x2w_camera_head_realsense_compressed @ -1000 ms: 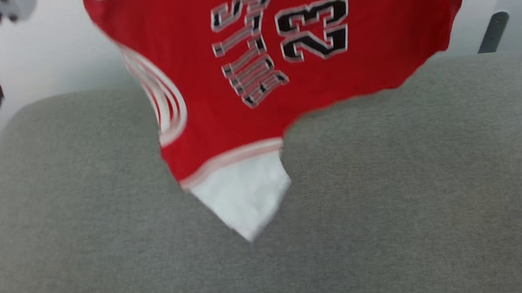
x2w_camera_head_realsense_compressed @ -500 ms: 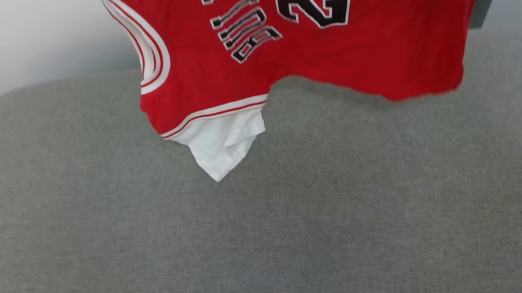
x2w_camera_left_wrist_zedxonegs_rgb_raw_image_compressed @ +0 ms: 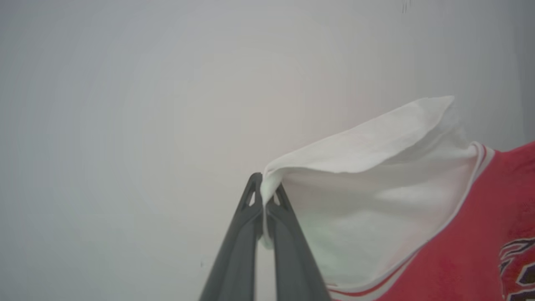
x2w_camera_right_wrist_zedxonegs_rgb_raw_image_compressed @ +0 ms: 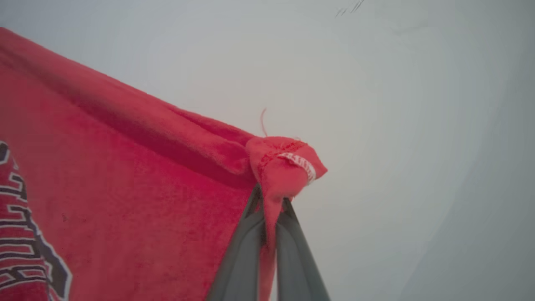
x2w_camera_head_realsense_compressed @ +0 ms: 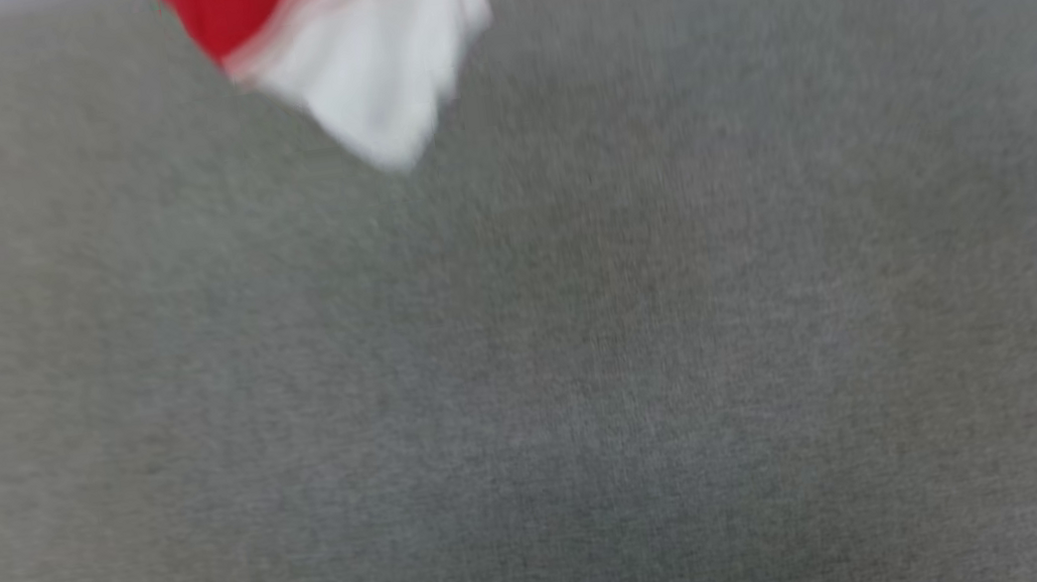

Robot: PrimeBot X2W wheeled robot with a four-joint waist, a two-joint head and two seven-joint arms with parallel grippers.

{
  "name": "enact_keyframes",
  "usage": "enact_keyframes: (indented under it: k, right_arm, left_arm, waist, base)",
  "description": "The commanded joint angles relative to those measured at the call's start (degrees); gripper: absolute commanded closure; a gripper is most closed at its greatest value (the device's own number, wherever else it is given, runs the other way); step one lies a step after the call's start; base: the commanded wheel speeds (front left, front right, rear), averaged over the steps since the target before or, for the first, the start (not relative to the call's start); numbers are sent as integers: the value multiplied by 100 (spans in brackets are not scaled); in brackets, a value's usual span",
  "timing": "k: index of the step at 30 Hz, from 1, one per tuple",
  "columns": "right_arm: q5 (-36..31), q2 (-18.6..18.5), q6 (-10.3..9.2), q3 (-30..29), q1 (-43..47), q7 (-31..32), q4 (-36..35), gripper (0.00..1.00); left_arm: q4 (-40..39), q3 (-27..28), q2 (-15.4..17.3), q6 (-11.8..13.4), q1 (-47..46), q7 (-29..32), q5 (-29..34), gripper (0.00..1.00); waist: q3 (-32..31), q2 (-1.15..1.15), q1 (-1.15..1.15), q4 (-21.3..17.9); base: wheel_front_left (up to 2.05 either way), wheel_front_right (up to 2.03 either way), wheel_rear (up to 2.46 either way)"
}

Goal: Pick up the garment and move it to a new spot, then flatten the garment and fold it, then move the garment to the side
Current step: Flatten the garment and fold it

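- We look down at the grey bench [x2w_camera_head_realsense_compressed: 589, 372] and the whole picture is blurry. It has all slid since half a second ago. The far edge of the bench now sits right at the top of the head view, so it is the camera that moved.
- Before, we could see the big 23 on the garment [x2w_camera_head_realsense_compressed: 368, 60]. Now the head view shows a white sleeve and a small red bit, hanging by the far edge of the bench. The sleeve is left of the middle.
- A second ago the sleeve tip hung far in over the bench. It went up toward the far edge after that, so we think the garment was lifted.
- The left tool [x2w_camera_left_wrist_zedxonegs_rgb_raw_image_compressed: 265, 188] is pinched tight on the edge of the white sleeve.
- The right tool [x2w_camera_right_wrist_zedxonegs_rgb_raw_image_compressed: 269, 200] is pinched tight on a red corner with a little tag on it.
- Between the two tools the cloth is held up and spread out in the air, in front of a plain pale wall [x2w_camera_left_wrist_zedxonegs_rgb_raw_image_compressed: 125, 104].
- We think the pick-up part is done and the move to a new spot is going on. The flattening, the folding and the move to the side are not done yet.
- We cannot tell if the sleeve tip touches the bench, because of the blur.
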Motion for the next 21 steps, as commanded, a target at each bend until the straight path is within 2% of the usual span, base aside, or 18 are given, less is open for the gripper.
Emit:
enact_keyframes:
  k: [1, 6, 11, 16, 21]
  right_arm:
    - [-325, 39, -8, -151, -246, -293, 218, 100]
    - [-1172, 66, -7, -606, -735, -527, 419, 100]
    - [-1911, 150, -7, -1276, -500, -539, -12, 100]
    - [-2218, 332, -7, -1563, -158, -531, -77, 100]
    - [-2232, 472, -7, -1526, 234, -532, -81, 100]
  left_arm:
    - [96, 36, -66, 52, -339, -281, 148, 100]
    - [227, 40, -312, 40, -967, -997, 364, 100]
    - [326, 29, -479, 16, -975, -1365, 438, 100]
    - [465, 29, -646, 9, -618, -1423, 312, 100]
    - [497, -94, -844, 8, -28, -1435, 113, 100]
  waist:
    - [1114, 0, 0, -159]
    - [1841, 0, 0, 42]
    - [2385, 0, 0, 261]
    - [2533, 0, 0, 388]
    - [2425, 0, 0, 497]
  base:
    - [0, 0, 0]
    - [0, 0, 0]
    - [0, 0, 0]
    - [0, 0, 0]
    - [0, 0, 0]
